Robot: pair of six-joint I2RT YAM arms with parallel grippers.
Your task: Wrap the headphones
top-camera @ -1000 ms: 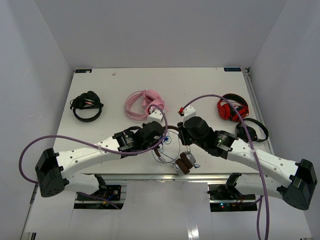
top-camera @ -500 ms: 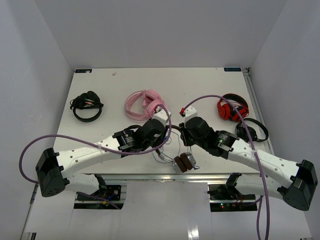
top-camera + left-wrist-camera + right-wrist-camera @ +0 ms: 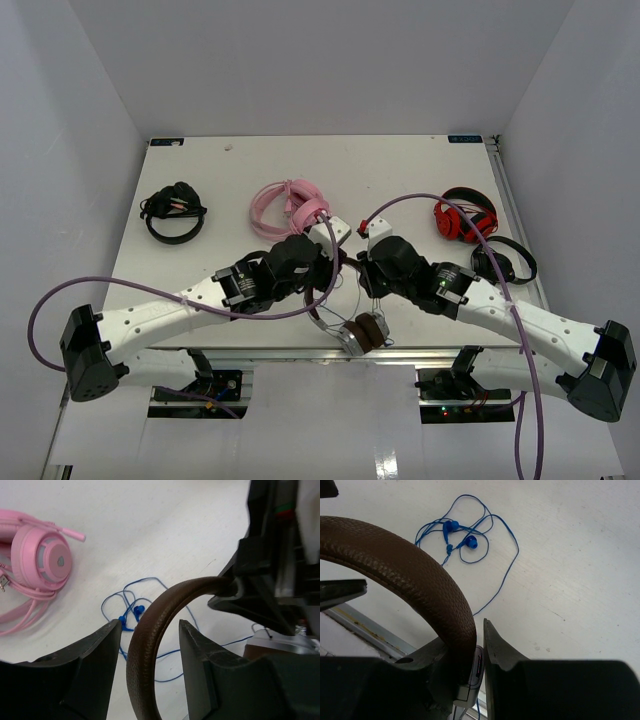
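Note:
The headphones hang between the two arms, lifted off the table. Their brown pads and silver ear cups (image 3: 362, 333) dangle near the table's front edge. My right gripper (image 3: 472, 647) is shut on the brown headband (image 3: 415, 580) near its end, by a grey slider. My left gripper (image 3: 149, 635) is open, and the headband (image 3: 150, 645) passes between its jaws without being pinched. The thin blue cord (image 3: 465, 540) lies in loose loops on the table under the band, and it also shows in the left wrist view (image 3: 131, 614). In the top view the left gripper (image 3: 336, 260) and right gripper (image 3: 364, 272) nearly meet.
Pink headphones (image 3: 290, 208) lie just beyond the left gripper, also seen in the left wrist view (image 3: 40, 562). Red-and-black headphones (image 3: 465, 215) and a black pair (image 3: 503, 262) sit at the right. Another black pair (image 3: 173, 212) lies far left. The table's front edge (image 3: 260, 350) is close below.

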